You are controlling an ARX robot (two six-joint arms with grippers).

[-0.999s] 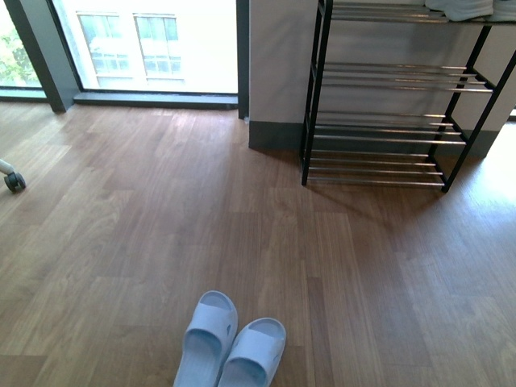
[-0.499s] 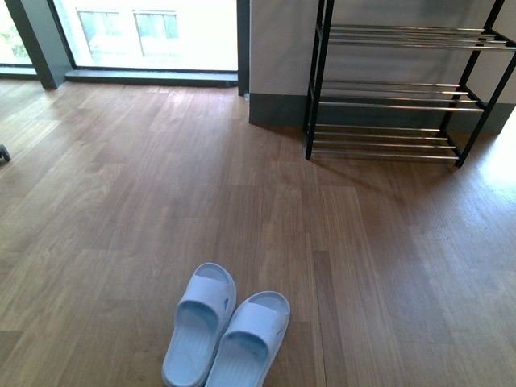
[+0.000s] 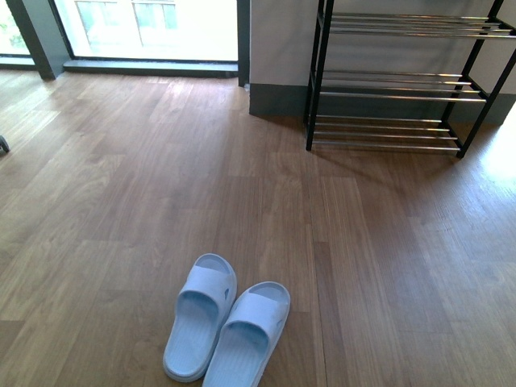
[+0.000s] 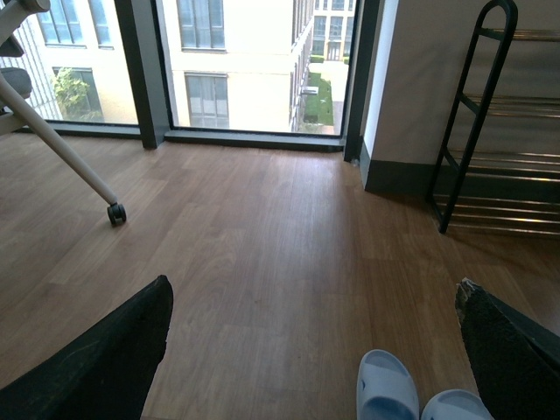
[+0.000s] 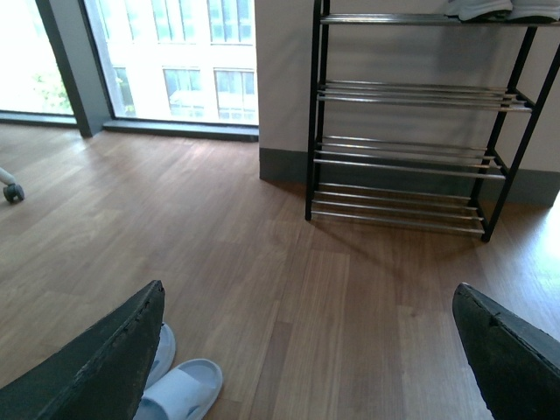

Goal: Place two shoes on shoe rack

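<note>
Two pale blue slide sandals lie side by side on the wood floor, toes pointing away from me: the left one [image 3: 200, 317] and the right one [image 3: 247, 334]. The shoe rack [image 3: 395, 95], a black frame with silver rods, stands against the wall at the far right. Neither arm shows in the front view. In its wrist view my left gripper [image 4: 311, 350] is open above the floor, with the sandals [image 4: 385, 395] low between its fingers. My right gripper [image 5: 306, 359] is also open, and its dark finger [image 5: 96, 367] partly hides the sandals [image 5: 179, 389]. The rack [image 5: 411, 92] faces it.
Large windows [image 3: 145, 24] and a grey wall base [image 3: 274, 97] close off the far side. A chair caster [image 4: 115, 213] on a white leg stands at the far left. Pale shoes [image 5: 479, 9] rest on the rack's top shelf. Bare floor [image 3: 322, 218] separates sandals and rack.
The front view has shifted. The sandals now show fuller and higher in the picture, and the rack's top shelf has slipped past the upper edge.
</note>
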